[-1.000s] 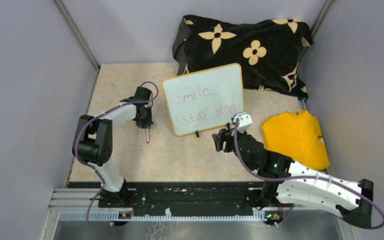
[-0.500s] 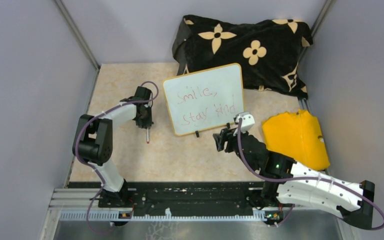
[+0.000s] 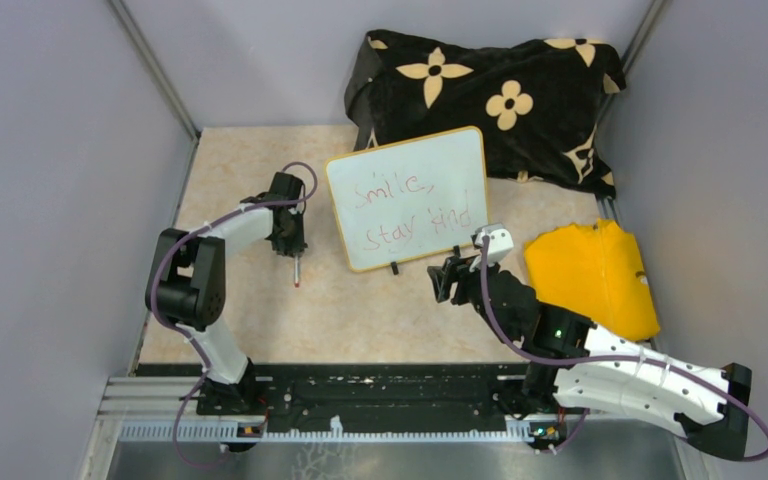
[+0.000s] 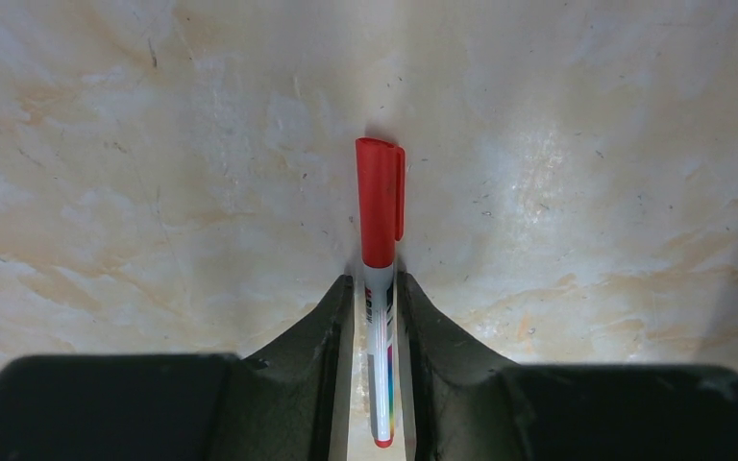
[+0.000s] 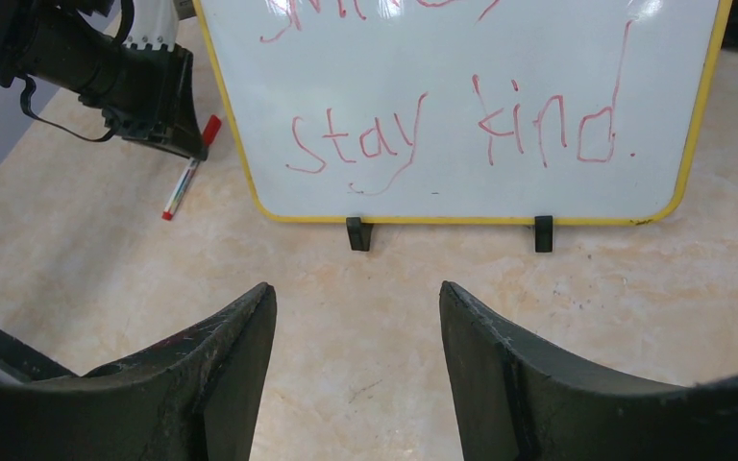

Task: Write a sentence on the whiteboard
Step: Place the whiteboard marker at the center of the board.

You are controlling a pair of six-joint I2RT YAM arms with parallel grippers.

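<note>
Grey walls (image 3: pixel 50 150) enclose a beige marbled tabletop (image 3: pixel 360 310) (scuffed) — evenly lit.

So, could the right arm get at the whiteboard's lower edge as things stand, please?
Probably yes: the right gripper faces the whiteboard with jaws open, and only bare table lies between them.

- A black cloth (image 3: pixel 520 100) with cream flower shapes lay bunched at the table's 12 to 1 o'clock edge, against the back wall.
- A yellow cloth (image 3: pixel 590 275) sat crumpled at about 3 o'clock, reaching the table's edge there.
- A marker (image 3: pixel 297 270) with a red cap, a white barrel and a small red end lay at roughly 9 o'clock from the middle, its length running 12 to 6.
- The table (image 3: pixel 360 320) had a beige, marbled top with faint scuffs.
- Grey walls (image 3: pixel 50 150) closed it in at 9, 12 and 3 o'clock.
</note>
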